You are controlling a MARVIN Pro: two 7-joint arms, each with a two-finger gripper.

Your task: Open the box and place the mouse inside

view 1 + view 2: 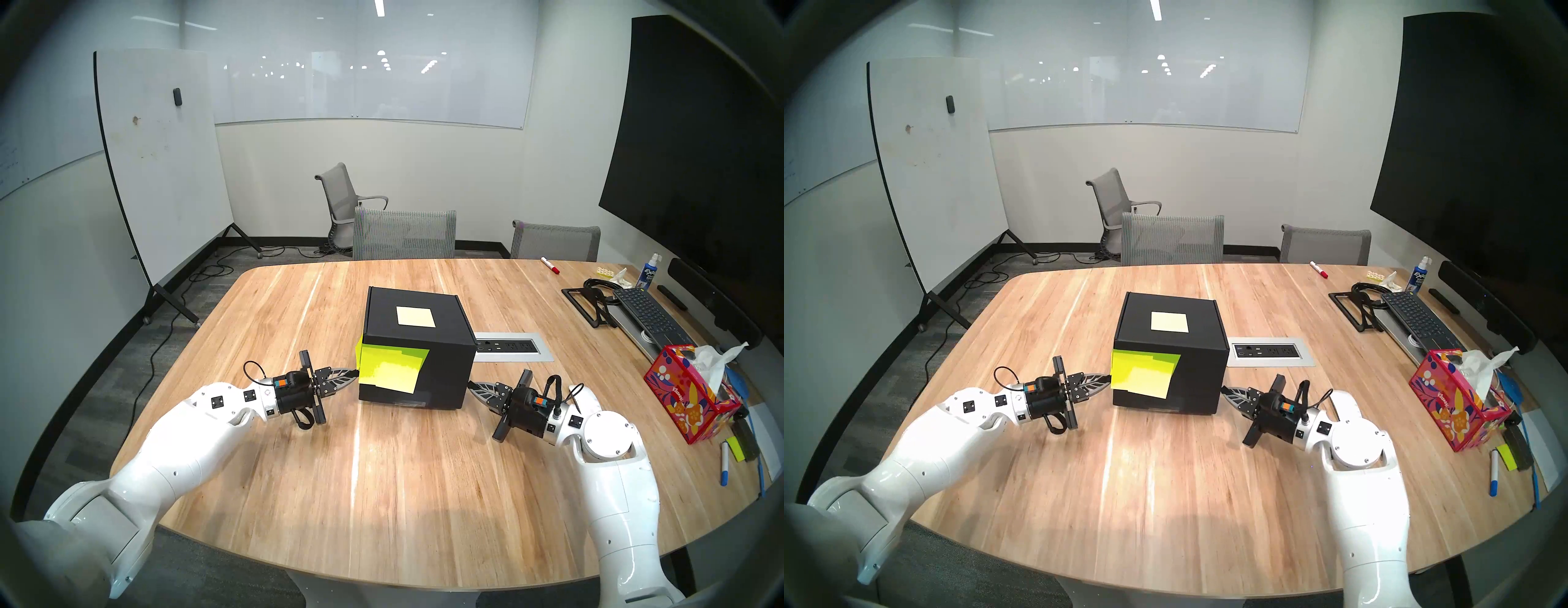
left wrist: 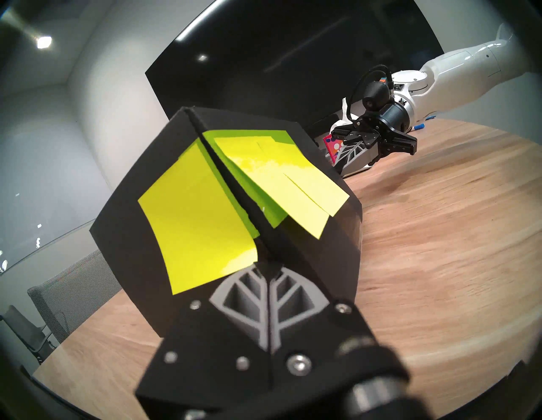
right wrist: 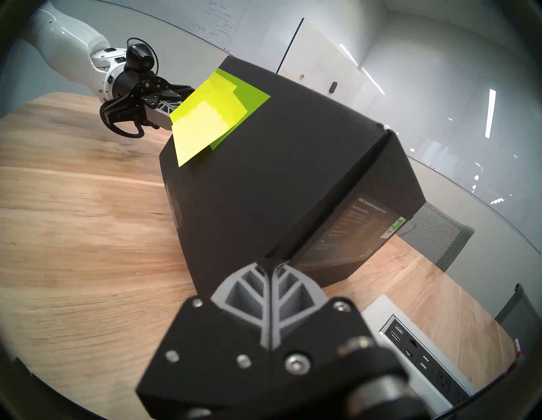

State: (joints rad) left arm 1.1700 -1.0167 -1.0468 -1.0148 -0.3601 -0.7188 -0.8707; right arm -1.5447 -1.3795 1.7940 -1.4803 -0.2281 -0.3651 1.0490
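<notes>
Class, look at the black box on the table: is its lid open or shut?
Shut. The box has its lid lying flat on top, the pale note level.

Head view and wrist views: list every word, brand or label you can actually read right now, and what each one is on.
"Kleenex" on the pink-and-blue tissue box.
"Expo" on the spray bottle, partly legible.
Printed panel and green label on the black box: too blurred to read.
Handwriting on the far whiteboard: too small to read.
Pale note and neon sticky notes: no writing visible.
</notes>
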